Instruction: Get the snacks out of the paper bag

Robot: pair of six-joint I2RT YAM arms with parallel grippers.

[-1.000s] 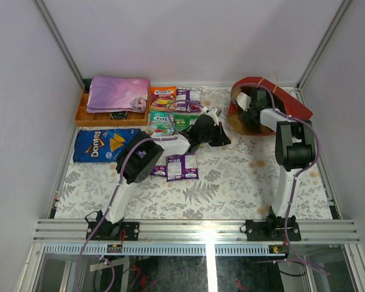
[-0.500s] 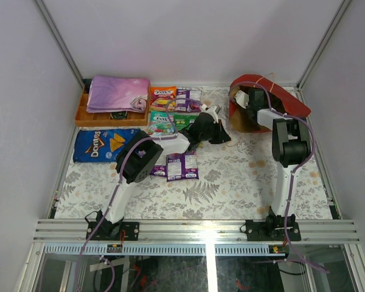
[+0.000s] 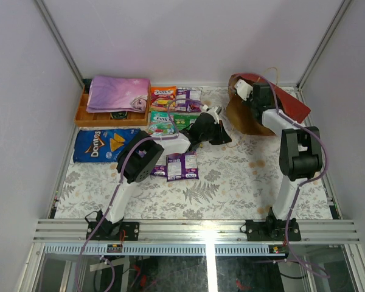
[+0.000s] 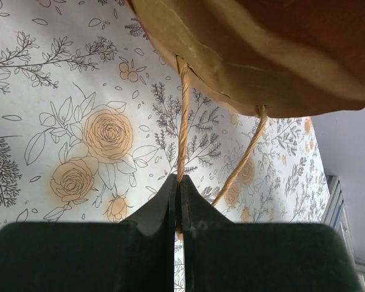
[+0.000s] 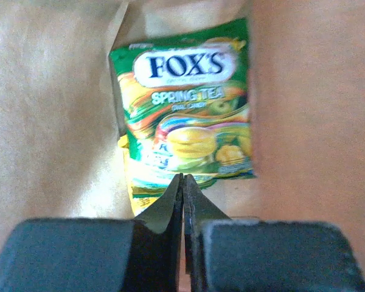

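The red paper bag (image 3: 289, 104) lies on its side at the back right, its brown inside (image 4: 243, 55) facing left. My left gripper (image 4: 178, 181) is shut on one of its string handles (image 4: 182, 121), just left of the bag's mouth (image 3: 243, 118). My right gripper (image 5: 184, 177) is inside the bag. It is shut, and its tips meet in front of a green Fox's packet (image 5: 188, 115) that lies over a yellow packet (image 5: 129, 182). Other snacks lie on the table: orange (image 3: 163, 93), purple (image 3: 188, 96) and green (image 3: 184, 120) packets, two purple packets (image 3: 181, 165) and a blue Doritos bag (image 3: 103, 144).
An orange tray (image 3: 81, 114) with a folded purple-pink cloth (image 3: 117, 93) on it stands at the back left. The enclosure's white walls and metal posts stand close behind the bag. My right arm (image 3: 298, 152) reaches over the table's right side.
My right gripper has shut. The right arm has shifted toward the back, and the bag's mouth has tilted and flattened. The left arm has stayed put.
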